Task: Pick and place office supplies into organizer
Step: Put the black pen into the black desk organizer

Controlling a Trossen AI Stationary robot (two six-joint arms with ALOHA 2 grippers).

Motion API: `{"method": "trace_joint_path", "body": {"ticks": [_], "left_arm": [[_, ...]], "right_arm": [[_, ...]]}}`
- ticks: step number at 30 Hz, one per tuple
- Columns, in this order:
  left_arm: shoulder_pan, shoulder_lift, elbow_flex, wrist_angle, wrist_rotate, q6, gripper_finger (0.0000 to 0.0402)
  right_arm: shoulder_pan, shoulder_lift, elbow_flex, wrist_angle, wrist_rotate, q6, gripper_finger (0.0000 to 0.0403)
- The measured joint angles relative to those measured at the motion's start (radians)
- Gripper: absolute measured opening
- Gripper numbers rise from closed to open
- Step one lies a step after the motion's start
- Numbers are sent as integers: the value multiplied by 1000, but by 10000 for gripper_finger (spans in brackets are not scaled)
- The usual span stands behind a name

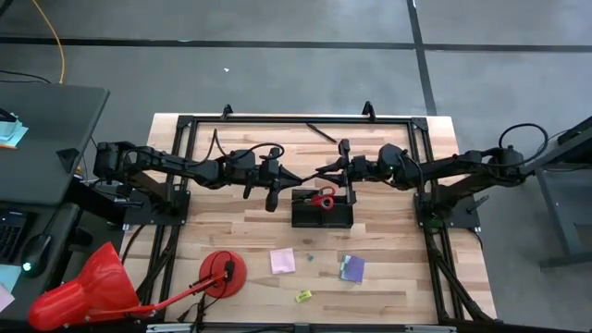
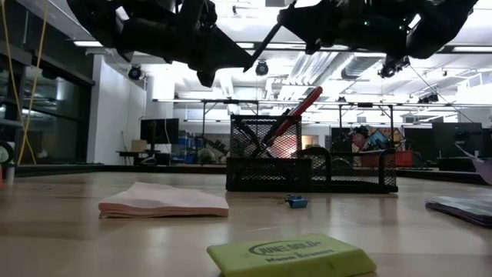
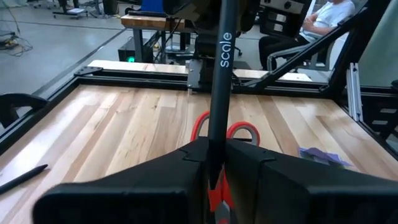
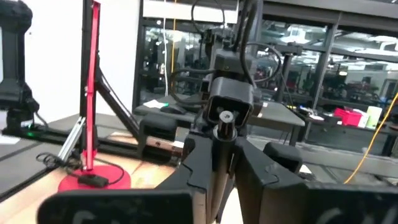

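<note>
**Both grippers clamped on one thin dark pen above the organizer**

Dark fingers of the left gripper [image 3: 214, 169] pinch a thin black pen [image 3: 219, 93] printed "scale", and the right gripper [image 4: 221, 168] is clenched on the same pen from the opposite end, so the pen hangs between them in the air.

Seen from above, the black mesh desk organizer [image 1: 339, 219] sits on the table at 6 o'clock from the pen, with red-handled scissors [image 1: 322, 199] standing tilted in one of its compartments. From the organizer:
- a pink square sticky pad [image 1: 283, 261] lies at 7 o'clock
- a purple pad [image 1: 351, 268] lies at 5 o'clock
- a yellow-green eraser [image 1: 302, 296] lies farther out at 6 o'clock
- a second dark pen [image 1: 322, 132] lies at 12 o'clock, near the far frame rail

All rest on the light wooden plank table [image 1: 398, 277]. A red disc base [image 1: 222, 273] and a red cone [image 1: 88, 287] sit toward 8 o'clock. Beyond the table, a seated person [image 3: 326, 15] shows in the workshop.
</note>
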Motion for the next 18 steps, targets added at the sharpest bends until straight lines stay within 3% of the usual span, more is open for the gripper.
{"method": "trace_joint_path", "body": {"ticks": [6, 10, 18], "left_arm": [[1, -5, 0, -48, -17, -3, 87], [1, -5, -1, -111, -95, 0, 116], [1, -5, -1, -167, -116, 0, 135]], "right_arm": [[15, -69, 1, -92, 15, -16, 24], [42, -104, 0, -141, 48, -34, 24], [102, -110, 0, -294, 175, -25, 24]]}}
